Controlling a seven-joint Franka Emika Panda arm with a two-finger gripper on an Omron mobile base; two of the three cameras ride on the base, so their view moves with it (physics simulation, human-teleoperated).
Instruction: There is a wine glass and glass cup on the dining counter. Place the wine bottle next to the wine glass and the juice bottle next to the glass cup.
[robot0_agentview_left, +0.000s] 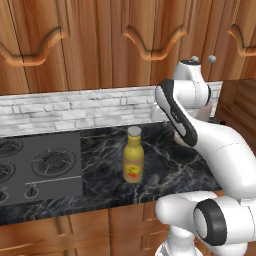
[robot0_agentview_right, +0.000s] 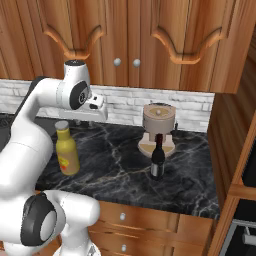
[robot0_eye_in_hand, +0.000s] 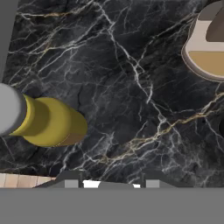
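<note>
The juice bottle (robot0_agentview_left: 133, 159) (robot0_agentview_right: 66, 150), yellow with a grey cap, stands upright on a black marble wall counter (robot0_agentview_right: 112, 165) beside a stove. The wine bottle (robot0_agentview_right: 158, 161), dark with a reddish top, stands further right, just in front of a beige appliance. My gripper (robot0_eye_in_hand: 111, 183) hangs high above the counter and points down, with bare marble below it. Its fingertips (robot0_eye_in_hand: 70, 181) stand apart with nothing between them. In the hand view the juice bottle (robot0_eye_in_hand: 48, 122) lies off to the left. The wine glass, the glass cup and the dining counter are out of view.
A stove top (robot0_agentview_left: 50, 162) takes up the counter's left part. The round beige appliance (robot0_agentview_right: 158, 125) (robot0_eye_in_hand: 208, 48) stands against the stone backsplash. Wooden wall cabinets (robot0_agentview_right: 130, 35) hang overhead, and a wooden side panel (robot0_agentview_right: 227, 130) closes the counter's right end.
</note>
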